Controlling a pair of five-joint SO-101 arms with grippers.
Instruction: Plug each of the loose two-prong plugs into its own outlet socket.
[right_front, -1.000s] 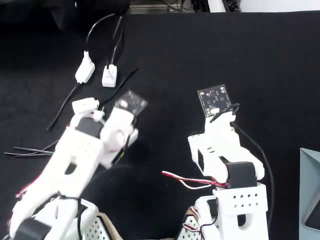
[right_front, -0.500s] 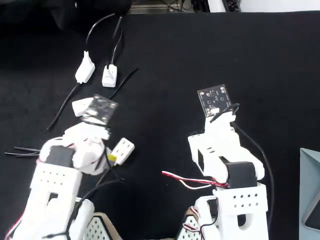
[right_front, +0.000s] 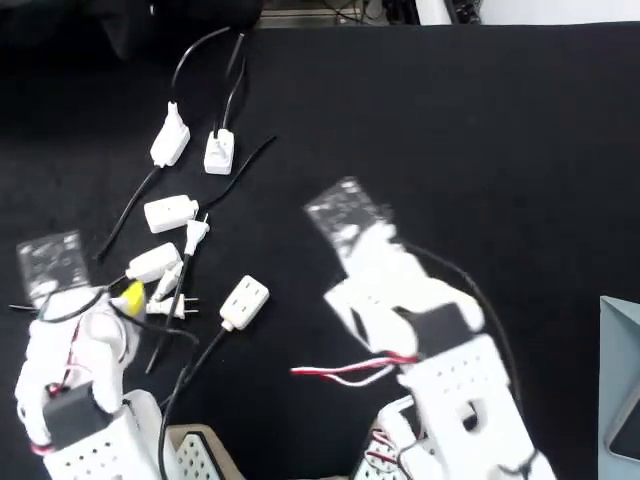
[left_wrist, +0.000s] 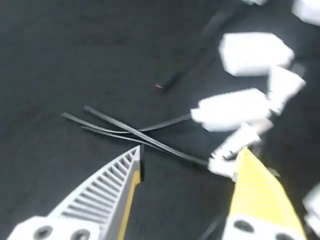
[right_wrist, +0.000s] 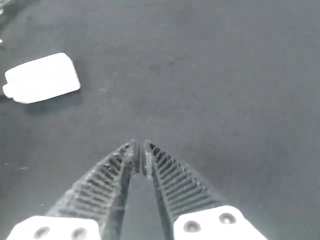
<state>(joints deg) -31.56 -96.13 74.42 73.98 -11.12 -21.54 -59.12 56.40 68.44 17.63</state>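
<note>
Left end effector (left_wrist: 191, 151) stands wide open, empty (a plug (left_wrist: 231, 146) lies just beside) — right end effector (right_wrist: 140, 146) is closed, empty.

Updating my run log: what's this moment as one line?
left end effector: open, near plugs | right end effector: shut, empty | plugs: still unplugged

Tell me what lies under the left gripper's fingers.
Thin black wires cross the black table there; a white plug lies beside the yellow finger. Anything directly beneath the fingers is covered.

white two-prong plug (right_front: 196, 234), unplugged, just beside white outlet socket (right_front: 170, 212)
</note>
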